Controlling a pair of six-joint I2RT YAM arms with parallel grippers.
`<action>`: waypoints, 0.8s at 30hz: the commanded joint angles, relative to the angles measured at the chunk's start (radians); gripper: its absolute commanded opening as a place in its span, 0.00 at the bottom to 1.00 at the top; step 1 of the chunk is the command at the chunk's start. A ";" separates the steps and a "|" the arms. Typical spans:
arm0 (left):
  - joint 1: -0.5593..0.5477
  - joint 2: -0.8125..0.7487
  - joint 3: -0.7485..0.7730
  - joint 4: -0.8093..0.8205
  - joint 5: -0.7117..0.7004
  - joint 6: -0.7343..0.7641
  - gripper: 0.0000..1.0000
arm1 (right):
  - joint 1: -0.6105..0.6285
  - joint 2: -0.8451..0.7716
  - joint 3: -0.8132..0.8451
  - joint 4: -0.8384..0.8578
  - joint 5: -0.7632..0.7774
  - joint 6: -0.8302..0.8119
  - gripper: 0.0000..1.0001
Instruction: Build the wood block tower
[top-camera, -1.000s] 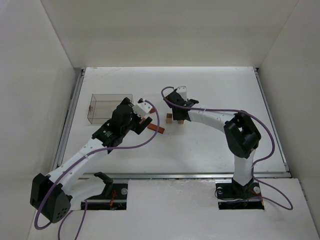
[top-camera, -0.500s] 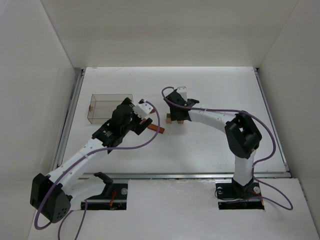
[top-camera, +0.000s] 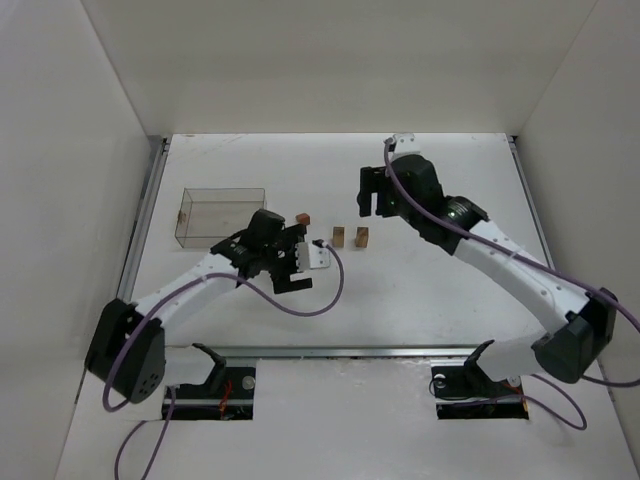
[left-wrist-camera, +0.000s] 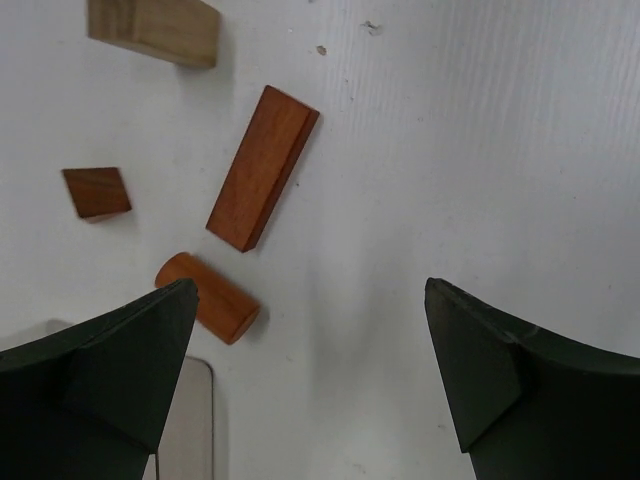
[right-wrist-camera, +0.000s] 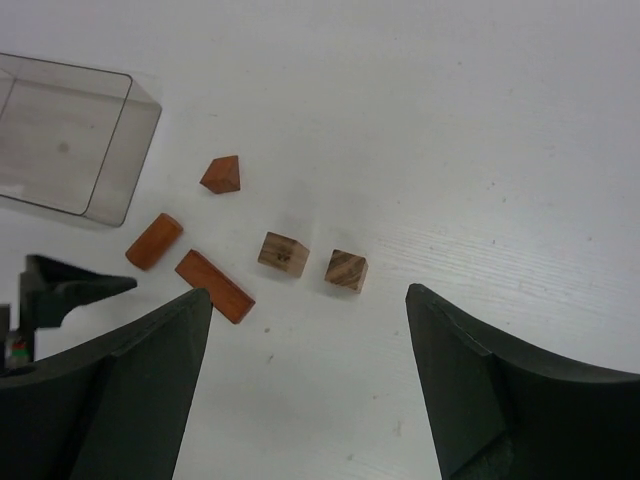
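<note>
Two light tan cubes (right-wrist-camera: 283, 252) (right-wrist-camera: 347, 269) stand side by side on the white table; the top view shows them as tan cubes (top-camera: 339, 236) (top-camera: 362, 236). Left of them lie a reddish-brown bar (right-wrist-camera: 215, 286), a reddish cylinder (right-wrist-camera: 154, 241) and a reddish wedge (right-wrist-camera: 221, 175). My right gripper (right-wrist-camera: 308, 292) hangs open high above the cubes, holding nothing. My left gripper (left-wrist-camera: 310, 290) is open and empty, low over the table, with the bar (left-wrist-camera: 262, 166), the wedge (left-wrist-camera: 96, 192) and the cylinder (left-wrist-camera: 207, 297) ahead of its left finger. No blocks are stacked.
A clear plastic box (top-camera: 220, 215) stands at the left of the table, with a small brown piece against its left wall. One of its corners (left-wrist-camera: 190, 420) shows by my left finger. White walls close in the table on three sides.
My right gripper has opened, let go of a tan cube and risen back toward the far side. My left arm has swung its gripper down over the reddish bar and cylinder.
</note>
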 joint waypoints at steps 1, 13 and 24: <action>0.031 0.125 0.120 -0.060 0.147 0.174 0.95 | -0.022 -0.078 -0.074 0.037 -0.104 -0.080 0.84; 0.049 0.469 0.387 -0.262 0.190 0.453 0.87 | -0.053 -0.206 -0.107 0.082 -0.227 -0.210 0.84; 0.049 0.633 0.499 -0.338 0.146 0.498 0.65 | -0.080 -0.215 -0.107 0.109 -0.259 -0.255 0.84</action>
